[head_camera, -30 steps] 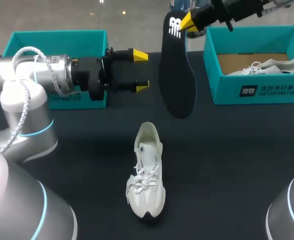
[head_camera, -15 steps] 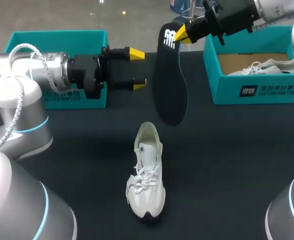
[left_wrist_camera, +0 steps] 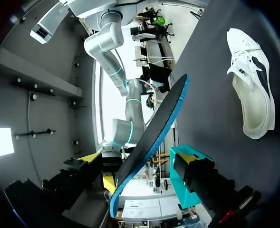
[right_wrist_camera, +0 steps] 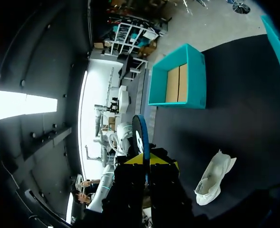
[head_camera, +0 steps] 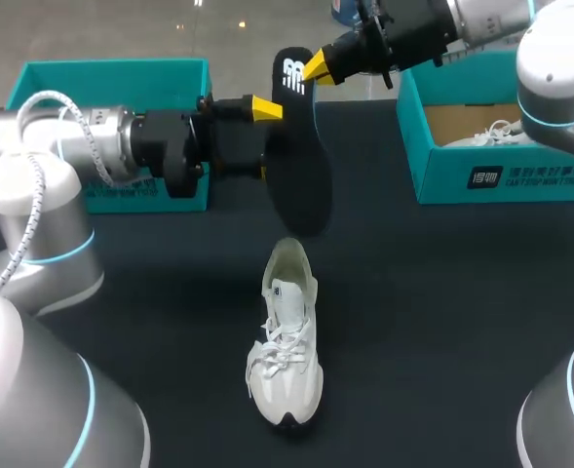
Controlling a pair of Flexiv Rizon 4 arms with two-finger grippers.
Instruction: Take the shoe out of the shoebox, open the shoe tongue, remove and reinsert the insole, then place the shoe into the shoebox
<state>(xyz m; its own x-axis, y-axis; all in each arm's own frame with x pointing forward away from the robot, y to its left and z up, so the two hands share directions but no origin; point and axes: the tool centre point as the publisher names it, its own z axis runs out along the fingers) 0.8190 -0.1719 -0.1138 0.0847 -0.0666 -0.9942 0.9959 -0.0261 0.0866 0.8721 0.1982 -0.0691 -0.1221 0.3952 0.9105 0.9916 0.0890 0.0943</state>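
Right gripper (head_camera: 311, 68) was clamped on the heel end of the black insole (head_camera: 301, 166), which hung toe-down above the table (head_camera: 442, 312). Left gripper (head_camera: 266, 136) was spread wide, with the insole's middle between its fingers and one yellow tip hidden behind it; contact could not be made out. White shoe (head_camera: 285, 336) lay on the table just below the insole's toe.

The right gripper (head_camera: 318, 66) has carried the insole (head_camera: 298, 161) leftward, away from its earlier spot above the gap between the boxes. The insole now hangs between the spread fingers of the left gripper (head_camera: 265, 136), hiding its lower yellow tip. The left gripper itself edged slightly away from the middle.
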